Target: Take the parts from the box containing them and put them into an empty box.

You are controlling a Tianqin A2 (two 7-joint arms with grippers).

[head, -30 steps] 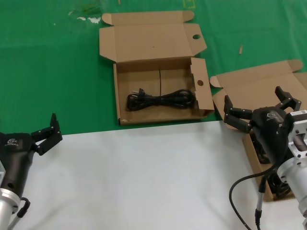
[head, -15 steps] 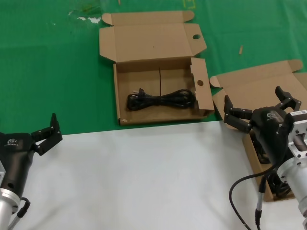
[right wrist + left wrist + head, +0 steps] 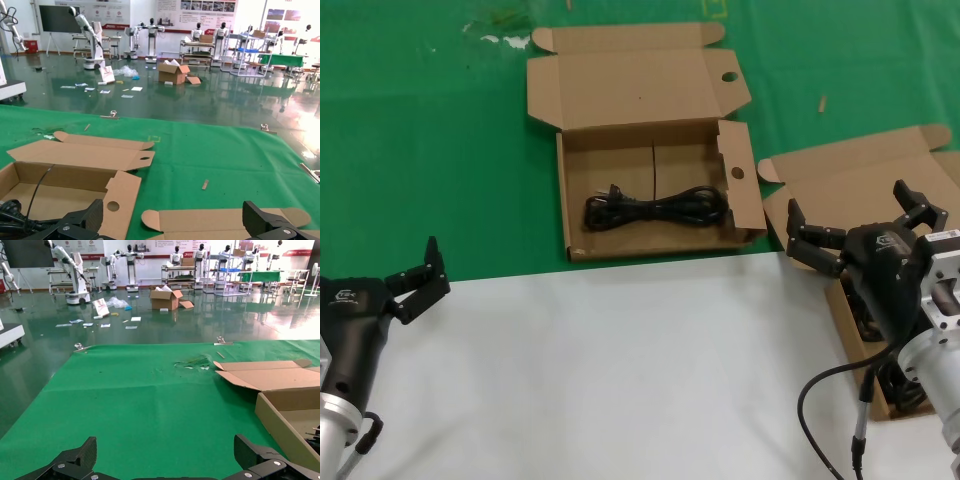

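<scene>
The box with round holes in its lid tab and side flap (image 3: 735,170) lies open on the green mat, with one black cord bundle (image 3: 655,208) in it. The plain-lidded box (image 3: 860,180) sits at the right, largely hidden by my right arm; more black cords (image 3: 910,395) show in it. My right gripper (image 3: 855,215) is open and empty above this box. In the right wrist view the right gripper (image 3: 177,222) hangs over the plain lid (image 3: 215,220), with the holed box (image 3: 115,195) beside it. My left gripper (image 3: 420,285) is open and empty at the near left, and also shows in the left wrist view (image 3: 167,460).
A white sheet (image 3: 620,380) covers the near part of the table, green mat (image 3: 420,150) beyond. My right arm's own black cable (image 3: 820,400) loops over the white sheet. Small scraps (image 3: 505,25) lie at the far edge.
</scene>
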